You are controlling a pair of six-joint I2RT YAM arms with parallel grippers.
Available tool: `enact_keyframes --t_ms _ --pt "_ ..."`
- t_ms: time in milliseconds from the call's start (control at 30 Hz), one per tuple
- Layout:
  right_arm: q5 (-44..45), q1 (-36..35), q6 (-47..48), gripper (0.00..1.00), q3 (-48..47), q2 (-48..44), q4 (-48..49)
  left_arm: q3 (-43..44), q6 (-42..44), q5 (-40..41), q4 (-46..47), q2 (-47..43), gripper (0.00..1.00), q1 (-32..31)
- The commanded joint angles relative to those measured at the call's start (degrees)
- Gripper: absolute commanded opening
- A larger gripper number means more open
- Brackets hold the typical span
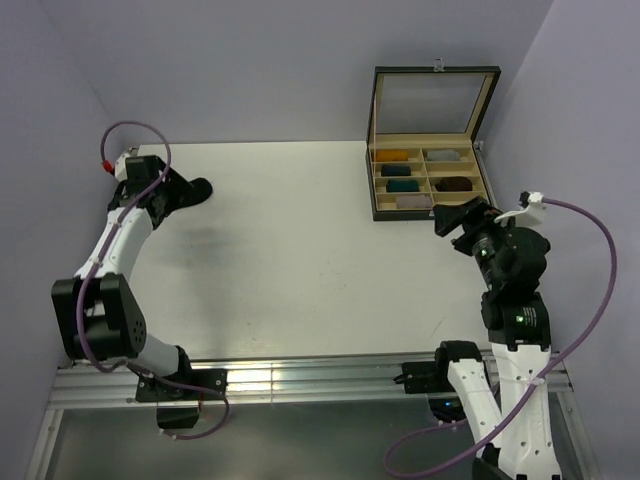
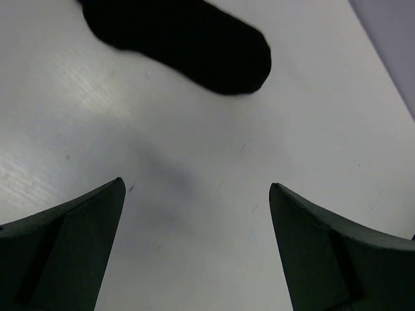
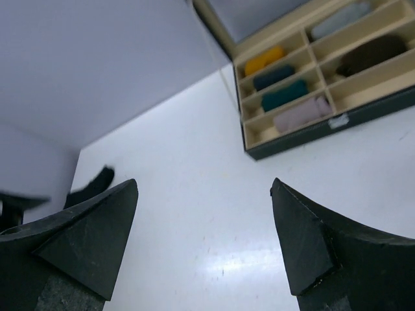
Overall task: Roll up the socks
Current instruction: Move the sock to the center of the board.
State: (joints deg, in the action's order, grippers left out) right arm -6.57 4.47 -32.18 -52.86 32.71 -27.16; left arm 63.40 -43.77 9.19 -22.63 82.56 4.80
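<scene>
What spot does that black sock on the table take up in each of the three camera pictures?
Top external: the black sock lies at the far left of the white table, near its back edge.
Left wrist: it fills the top centre, cut off by the upper edge.
Right wrist: small, at the left, halfway down.
Shared landmark: the white table itself, under the sock in all three.

Here's the white bench (image 1: 300,260), glossy and catching the light near its front edge. At its far left a black sock (image 1: 197,189) lies flat on it, only its rounded end showing. Over at the far right sits a dark compartment box (image 1: 425,215), its lid (image 1: 433,72) standing open, well apart from that sock.
</scene>
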Motion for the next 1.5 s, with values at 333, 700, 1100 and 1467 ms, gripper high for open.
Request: enact_keyframes --t_ms 333,700,1100,1467 --pt "-6.6 -9.2 3.2 0.90 7.8 -2.7 -0.3 24.8 1.6 1.4 5.4 30.2 0.98 1.6" --pt "-10.7 -10.0 4.1 0.89 8.8 -1.5 -1.1 32.7 1.1 -3.6 5.1 45.7 0.96 1.4" --pt "-11.2 -10.0 4.7 0.88 9.4 1.2 0.5 15.3 -18.3 -5.3 9.0 32.2 0.95 -17.1" --pt "-15.1 -10.0 6.0 0.87 10.5 0.9 2.5 20.9 -12.7 6.9 -0.8 21.5 0.96 -27.6"
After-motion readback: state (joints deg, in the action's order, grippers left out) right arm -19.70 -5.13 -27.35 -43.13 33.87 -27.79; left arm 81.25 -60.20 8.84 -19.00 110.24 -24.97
